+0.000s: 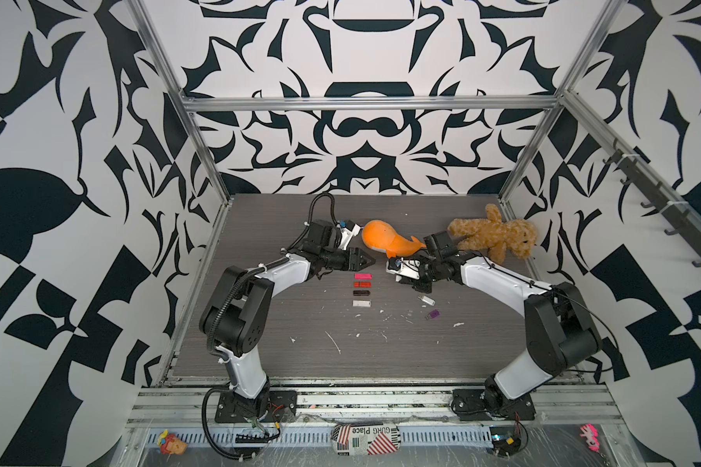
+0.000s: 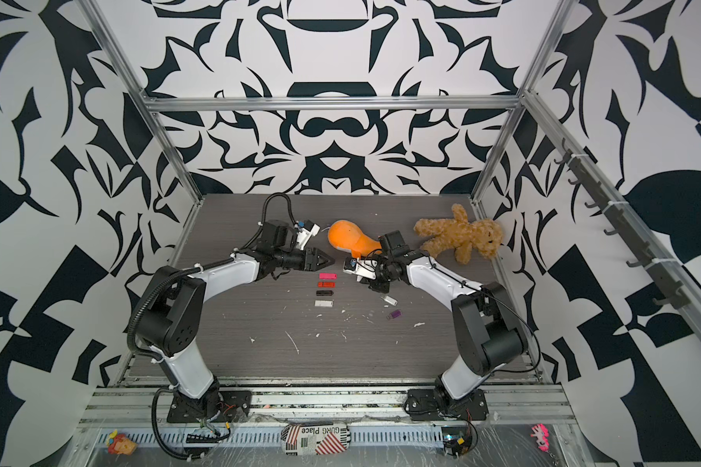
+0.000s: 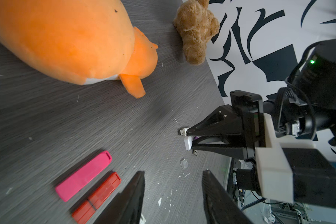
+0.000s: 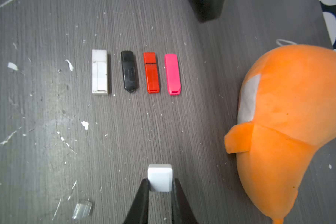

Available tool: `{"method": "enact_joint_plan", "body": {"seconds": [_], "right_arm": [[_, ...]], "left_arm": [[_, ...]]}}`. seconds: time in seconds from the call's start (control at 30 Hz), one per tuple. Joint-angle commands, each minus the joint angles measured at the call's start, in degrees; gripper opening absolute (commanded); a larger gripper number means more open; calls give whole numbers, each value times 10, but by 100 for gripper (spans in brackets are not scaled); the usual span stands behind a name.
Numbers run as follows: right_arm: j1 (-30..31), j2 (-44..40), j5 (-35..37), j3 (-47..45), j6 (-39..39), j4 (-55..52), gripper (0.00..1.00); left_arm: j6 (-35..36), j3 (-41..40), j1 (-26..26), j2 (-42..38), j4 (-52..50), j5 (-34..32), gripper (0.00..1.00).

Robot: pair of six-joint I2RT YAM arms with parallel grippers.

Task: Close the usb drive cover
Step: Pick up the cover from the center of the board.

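The grey wood-grain surface fills the cell floor and is flecked with white scraps. At its far side lies an orange plush whale, and a brown teddy bear lies against the right wall.

The left hand hovers just beyond the pink end of a row of drives. Its fingers are spread apart with nothing between them. The right hand hangs above the surface just in front of the whale's tail. It is pinched tight on a small white usb piece, which pokes out past the fingertips. The piece is seen end-on, so whether it is a drive body or a cover cannot be told.

Four usb drives lie side by side in a neat row between the two hands, on the left hand's side of the centre. They are pink, red, black and white.

Two more drives lie loose, nearer the right arm. One is a white drive with its metal plug bare. The other is a purple drive, just in front of it.

A tiny clear cover lies alone on the surface near the right hand.
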Motion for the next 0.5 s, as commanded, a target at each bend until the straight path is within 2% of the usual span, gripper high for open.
{"method": "enact_joint_plan", "body": {"seconds": [0.0, 0.47], "right_arm": [[14, -19, -21, -12, 38, 52, 16], [62, -26, 10, -38, 87, 175, 17]], "left_arm": [[-30, -16, -4, 5, 54, 33, 49], [-54, -40, -17, 2, 75, 38, 42]]}}
